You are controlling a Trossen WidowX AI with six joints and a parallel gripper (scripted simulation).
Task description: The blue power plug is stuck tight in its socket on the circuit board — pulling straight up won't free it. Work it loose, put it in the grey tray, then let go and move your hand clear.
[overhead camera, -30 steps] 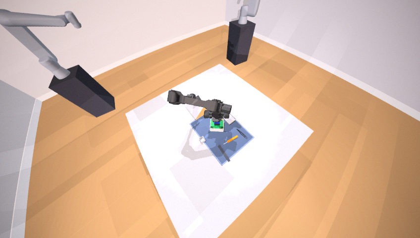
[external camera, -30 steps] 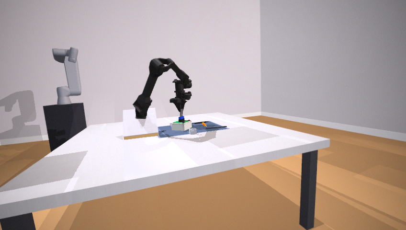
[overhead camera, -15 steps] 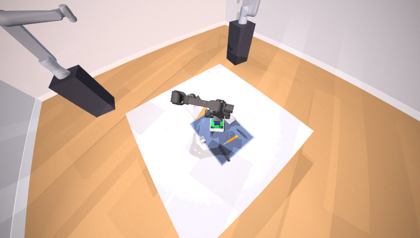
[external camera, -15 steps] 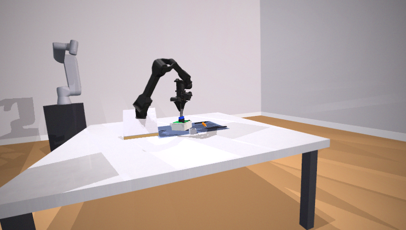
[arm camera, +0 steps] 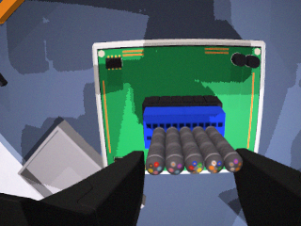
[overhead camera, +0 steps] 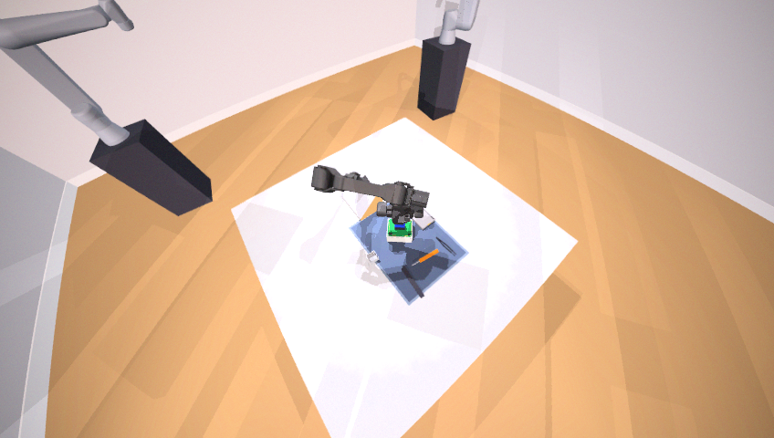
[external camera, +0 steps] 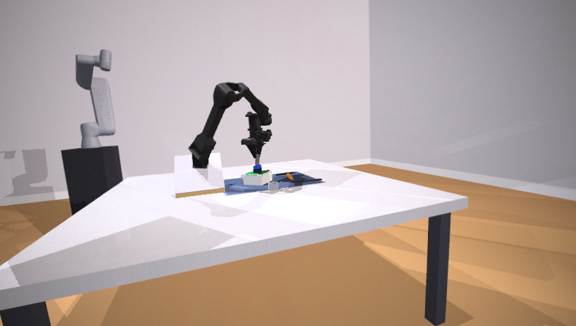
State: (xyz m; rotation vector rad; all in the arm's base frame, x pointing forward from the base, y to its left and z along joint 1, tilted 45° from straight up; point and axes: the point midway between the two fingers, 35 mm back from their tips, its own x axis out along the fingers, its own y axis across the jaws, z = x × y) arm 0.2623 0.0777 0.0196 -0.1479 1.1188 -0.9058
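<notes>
Leftmost in the wrist view sits the shallow grey square tray (overhead camera: 424, 219) (arm camera: 68, 162); rightward, the blue rectangular plastic plug (overhead camera: 400, 226) (external camera: 257, 166) (arm camera: 183, 115) is at its black socket (arm camera: 181, 101) — probably light, stiff, best rocked by its sides. The part-open hand (overhead camera: 401, 218) (external camera: 257, 155) (arm camera: 190, 161) flanks its cables; grip cannot be told.

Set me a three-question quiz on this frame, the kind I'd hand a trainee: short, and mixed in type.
1. How many thick grey cables come from the blue plug in the wrist view?
2. True or false: the blue plug is outside the grey tray.
3. What colour is the handle of the screwdriver on the mat?
a) green
b) orange
c) white

Key: 1. five; 2. true; 3. b
</notes>
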